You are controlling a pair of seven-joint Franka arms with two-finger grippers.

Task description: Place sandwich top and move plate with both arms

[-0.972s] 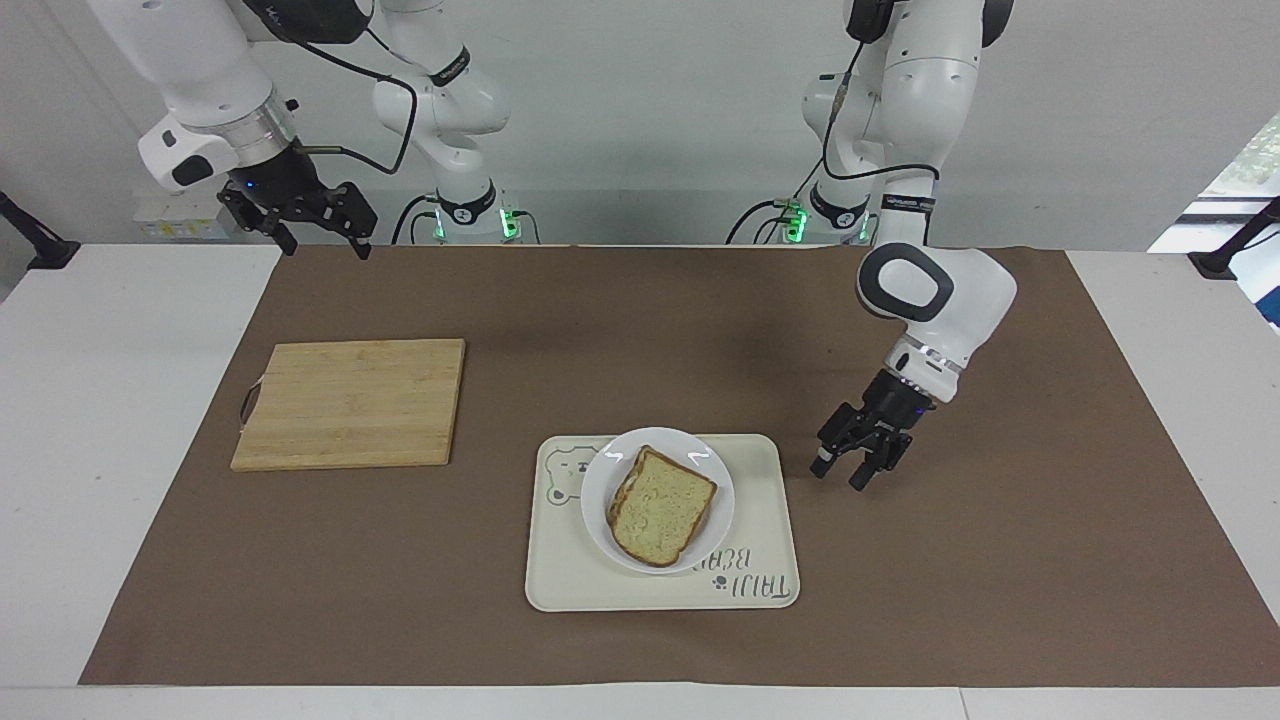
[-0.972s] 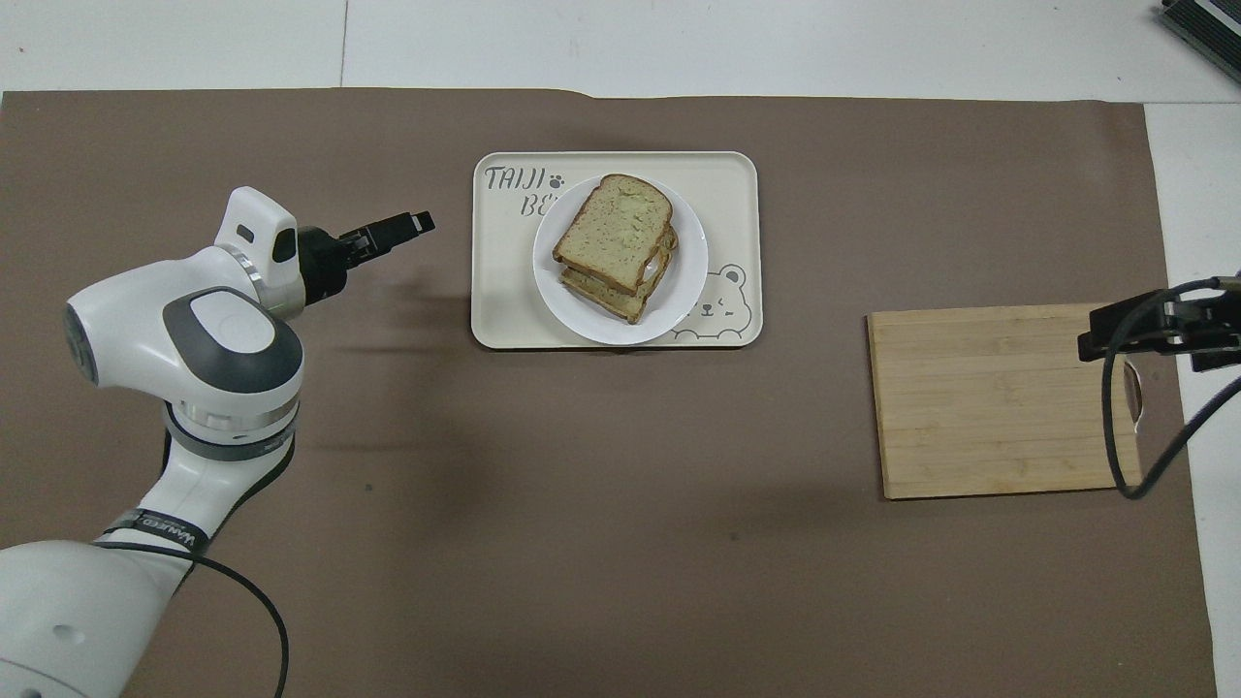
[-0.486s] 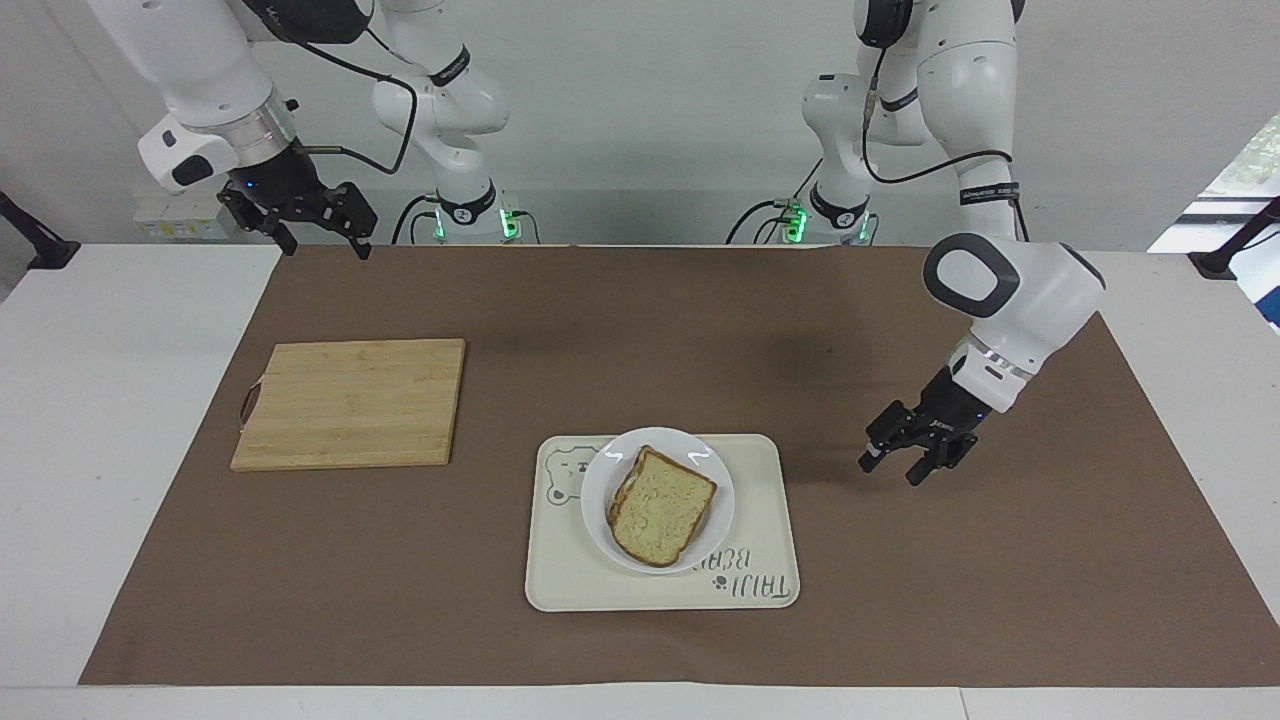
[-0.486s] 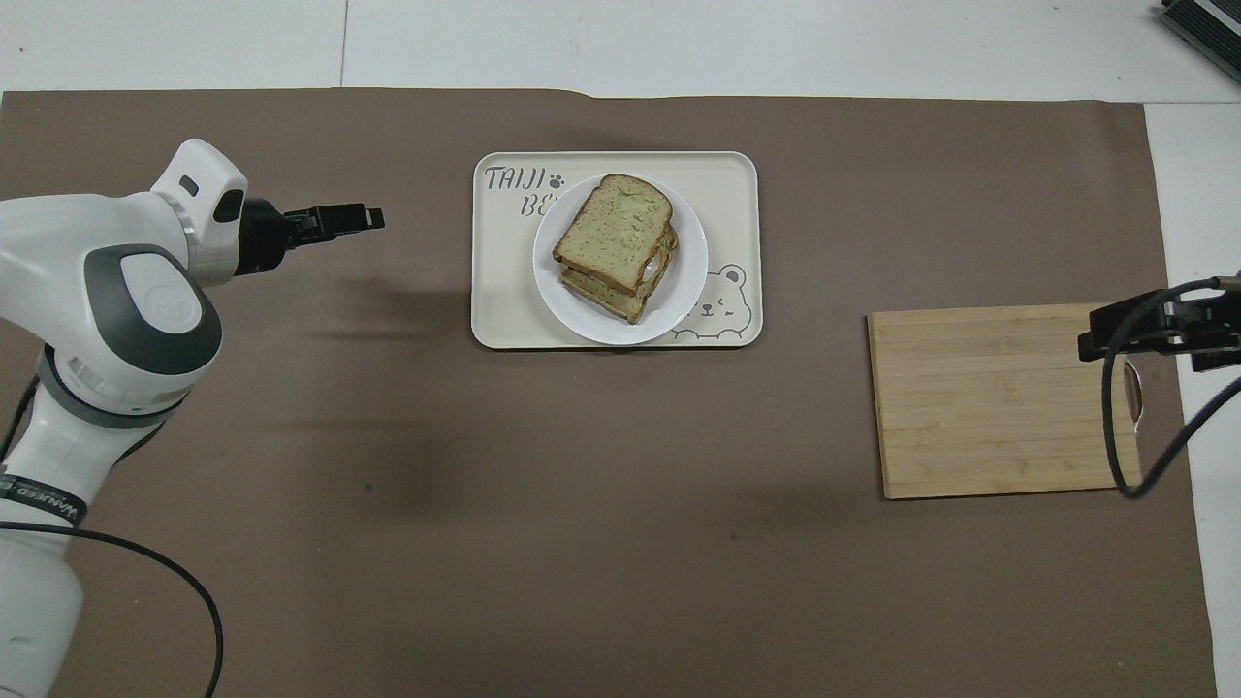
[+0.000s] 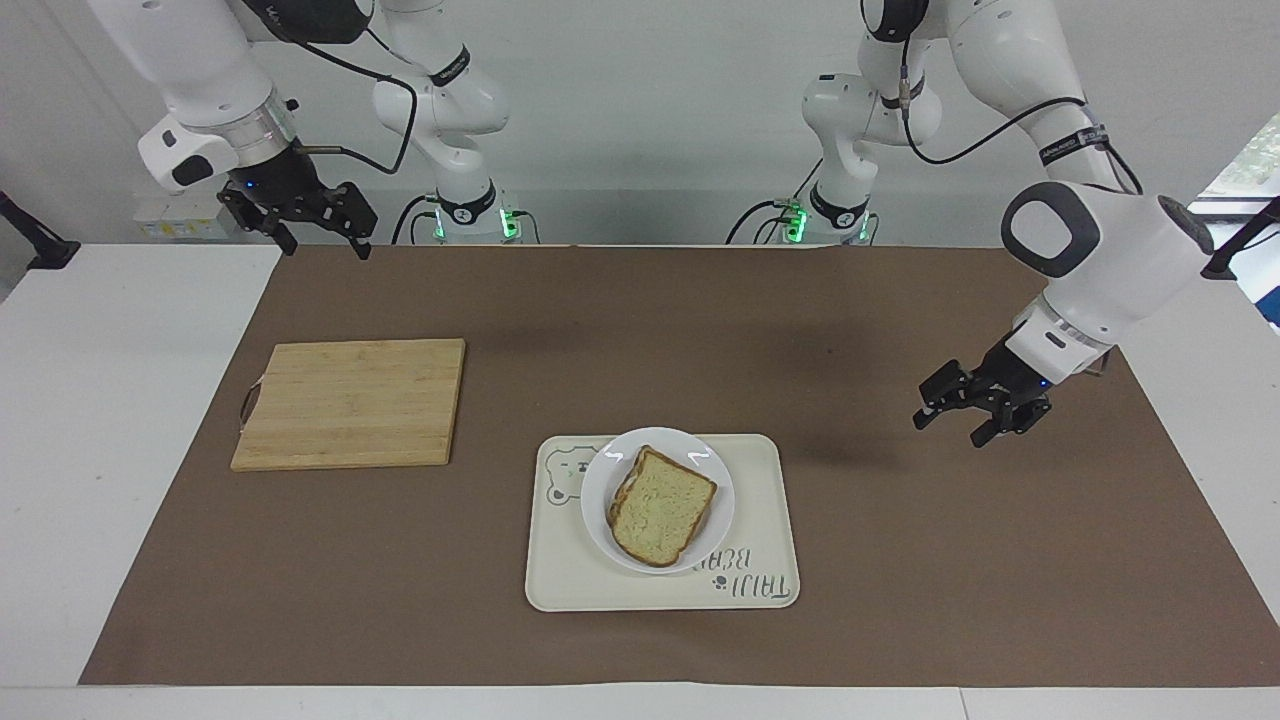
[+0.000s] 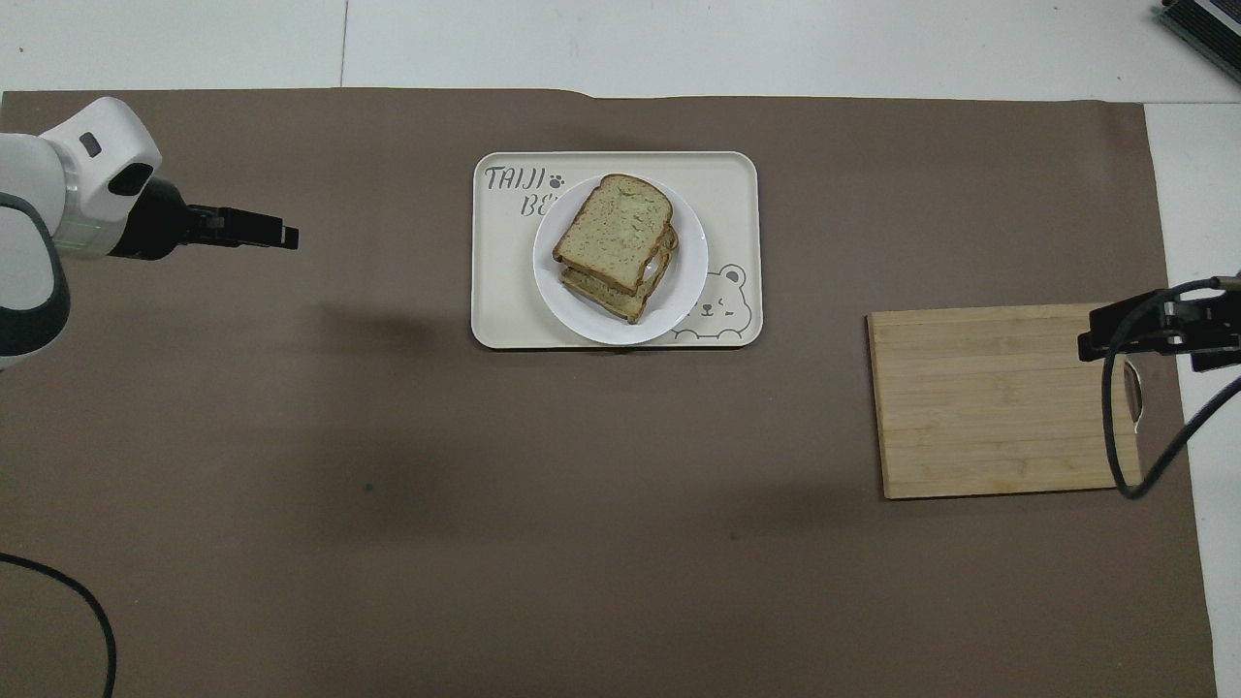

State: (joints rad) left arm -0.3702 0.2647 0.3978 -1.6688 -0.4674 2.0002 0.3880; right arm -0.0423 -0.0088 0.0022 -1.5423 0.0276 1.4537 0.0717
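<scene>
The sandwich top (image 5: 660, 505) lies on a lower bread slice on the white plate (image 5: 598, 500). The plate stands on the cream tray (image 5: 765, 470). The stack also shows in the overhead view, with the sandwich top (image 6: 616, 233) on the plate (image 6: 693, 281). My left gripper (image 5: 947, 432) is open and empty. It hangs over the brown mat, well apart from the tray, toward the left arm's end of the table. It also shows in the overhead view (image 6: 286, 236). My right gripper (image 5: 328, 250) is open and empty. It waits raised at the right arm's end of the table.
A wooden cutting board (image 5: 350, 400) lies on the mat toward the right arm's end. In the overhead view the right gripper (image 6: 1091, 344) covers the board's handle end (image 6: 1129, 407). The tray (image 6: 504, 310) sits mid-table on the brown mat (image 5: 900, 560).
My left gripper has drawn back from beside the tray toward the left arm's end of the table and risen a little. The right arm, plate and sandwich have not moved.
</scene>
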